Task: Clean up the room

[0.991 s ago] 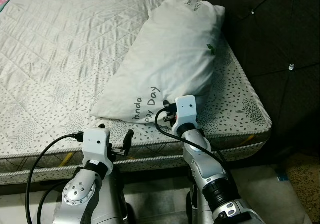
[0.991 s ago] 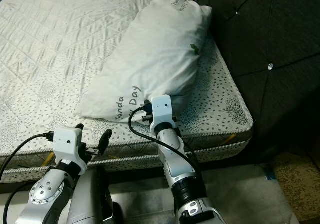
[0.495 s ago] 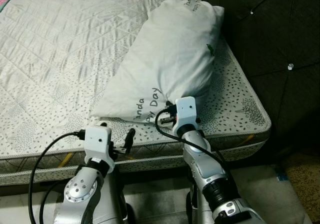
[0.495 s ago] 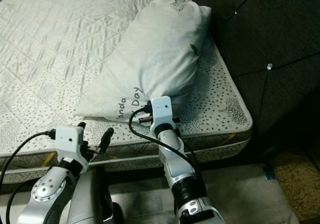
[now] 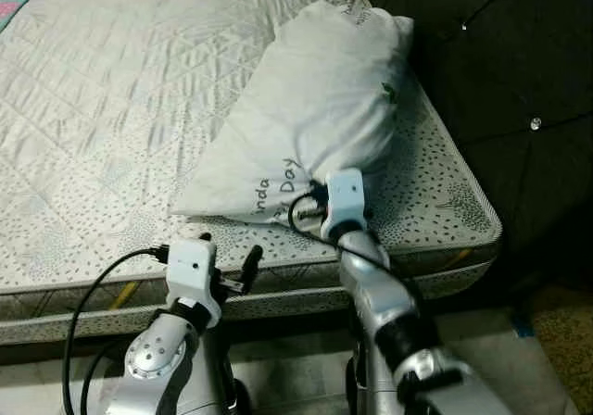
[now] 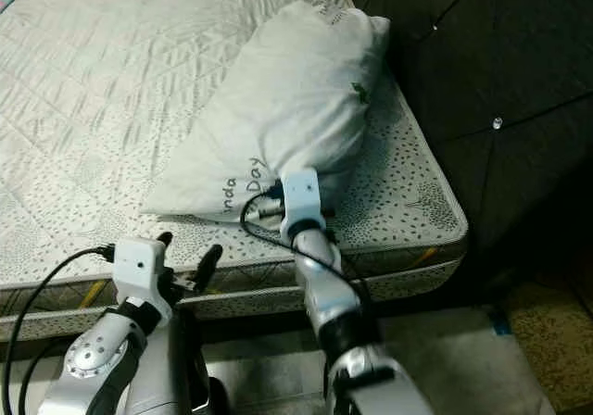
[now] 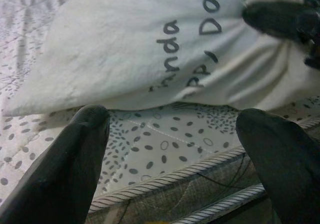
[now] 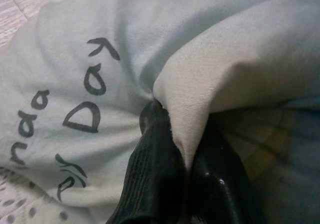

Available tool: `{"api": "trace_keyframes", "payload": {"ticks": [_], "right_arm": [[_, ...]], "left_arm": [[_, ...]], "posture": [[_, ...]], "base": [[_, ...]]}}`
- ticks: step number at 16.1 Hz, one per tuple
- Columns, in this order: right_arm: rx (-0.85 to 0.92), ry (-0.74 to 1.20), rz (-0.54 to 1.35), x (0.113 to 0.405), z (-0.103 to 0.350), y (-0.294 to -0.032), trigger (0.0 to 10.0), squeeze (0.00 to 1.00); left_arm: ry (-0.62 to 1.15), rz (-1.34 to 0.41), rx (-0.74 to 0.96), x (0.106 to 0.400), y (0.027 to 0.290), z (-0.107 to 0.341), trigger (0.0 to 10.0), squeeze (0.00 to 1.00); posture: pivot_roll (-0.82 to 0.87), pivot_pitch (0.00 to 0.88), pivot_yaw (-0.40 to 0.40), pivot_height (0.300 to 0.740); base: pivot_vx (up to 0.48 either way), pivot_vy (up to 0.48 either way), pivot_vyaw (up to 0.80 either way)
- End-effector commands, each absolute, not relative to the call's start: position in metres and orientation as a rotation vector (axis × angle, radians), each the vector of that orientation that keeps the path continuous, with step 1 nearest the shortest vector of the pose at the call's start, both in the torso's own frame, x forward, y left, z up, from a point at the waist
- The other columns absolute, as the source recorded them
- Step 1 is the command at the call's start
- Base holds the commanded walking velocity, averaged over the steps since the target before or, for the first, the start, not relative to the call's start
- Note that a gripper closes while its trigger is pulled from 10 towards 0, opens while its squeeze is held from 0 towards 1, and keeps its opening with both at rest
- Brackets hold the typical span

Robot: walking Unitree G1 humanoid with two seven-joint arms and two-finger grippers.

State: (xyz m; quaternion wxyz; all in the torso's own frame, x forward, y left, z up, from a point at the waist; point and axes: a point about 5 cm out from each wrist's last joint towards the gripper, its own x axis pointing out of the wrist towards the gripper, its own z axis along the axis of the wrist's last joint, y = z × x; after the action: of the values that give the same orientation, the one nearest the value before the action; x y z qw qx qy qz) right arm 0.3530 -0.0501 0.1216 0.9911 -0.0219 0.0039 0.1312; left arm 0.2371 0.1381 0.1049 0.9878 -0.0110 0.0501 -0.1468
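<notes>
A white pillow (image 5: pixel 315 100) printed with dark lettering lies slanted across the mattress (image 5: pixel 111 109), its far end by the headboard. My right gripper (image 8: pixel 177 134) is shut on a bunched fold of the pillow's near edge, and cloth wraps over its fingers (image 8: pixel 155 159). From the head its white wrist block (image 5: pixel 345 195) sits right at that edge. My left gripper (image 5: pixel 230 248) is open and holds nothing. It hovers at the mattress's front edge, just short of the pillow's near left corner (image 7: pixel 45 94).
A dark tufted headboard (image 5: pixel 500 72) rises along the right side of the bed. Pale floor (image 5: pixel 482 341) and a patch of brown rug (image 5: pixel 565 332) lie below the mattress corner. Black cables loop from both wrists.
The right gripper has pressed a little further into the pillow's edge, and more of the lettering is covered. The left gripper has shifted slightly right along the mattress edge.
</notes>
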Motion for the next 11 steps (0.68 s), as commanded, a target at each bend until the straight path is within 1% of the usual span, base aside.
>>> {"api": "trace_keyframes", "payload": {"ticks": [1, 2, 3, 4, 6, 8, 9, 11], "right_arm": [[-0.038, -0.032, 0.256, 0.36, 0.134, -0.052, 0.0, 0.0], [-0.04, -0.04, 0.25, 0.363, 0.137, -0.054, 0.0, 0.0], [-0.083, -0.077, 0.225, 0.375, 0.151, -0.068, 0.0, 0.0], [-0.108, -0.088, 0.211, 0.38, 0.157, -0.076, 0.0, 0.0], [-0.159, -0.103, 0.166, 0.391, 0.169, -0.1, 0.0, 0.0], [-0.194, -0.115, 0.127, 0.398, 0.179, -0.118, 0.0, 0.0], [-0.221, -0.124, 0.088, 0.403, 0.188, -0.134, 0.0, 0.0], [-0.246, -0.134, 0.048, 0.407, 0.197, -0.151, 0.0, 0.0]], "left_arm": [[0.1, -0.289, -0.014, 0.235, 0.14, 0.105, 10.0, 0.0], [0.099, -0.288, -0.014, 0.235, 0.141, 0.105, 10.0, 0.0], [0.101, -0.279, -0.013, 0.235, 0.143, 0.104, 10.0, 0.0], [0.103, -0.276, -0.012, 0.234, 0.143, 0.103, 10.0, 0.0], [0.104, -0.266, -0.007, 0.234, 0.143, 0.102, 10.0, 0.0], [0.107, -0.251, 0.001, 0.234, 0.145, 0.102, 10.0, 0.0], [0.108, -0.245, 0.003, 0.234, 0.146, 0.101, 10.0, 0.0], [0.108, -0.237, 0.005, 0.234, 0.148, 0.101, 10.0, 0.0]], "posture": [[-0.03, 0.14, 0.05, 0.525], [-0.03, 0.14, 0.05, 0.525], [-0.03, 0.139, 0.043, 0.525], [-0.03, 0.139, 0.041, 0.525], [-0.03, 0.142, 0.036, 0.525], [-0.03, 0.148, 0.036, 0.525], [-0.03, 0.151, 0.035, 0.525], [-0.03, 0.152, 0.034, 0.525]], "base": [[0.0, 0.0, 0.0], [0.0, 0.0, 0.0], [0.0, 0.0, 0.0], [0.0, 0.0, 0.0], [0.0, 0.0, 0.0], [0.0, 0.0, 0.0], [0.0, 0.0, 0.0], [0.0, 0.0, 0.0]]}}
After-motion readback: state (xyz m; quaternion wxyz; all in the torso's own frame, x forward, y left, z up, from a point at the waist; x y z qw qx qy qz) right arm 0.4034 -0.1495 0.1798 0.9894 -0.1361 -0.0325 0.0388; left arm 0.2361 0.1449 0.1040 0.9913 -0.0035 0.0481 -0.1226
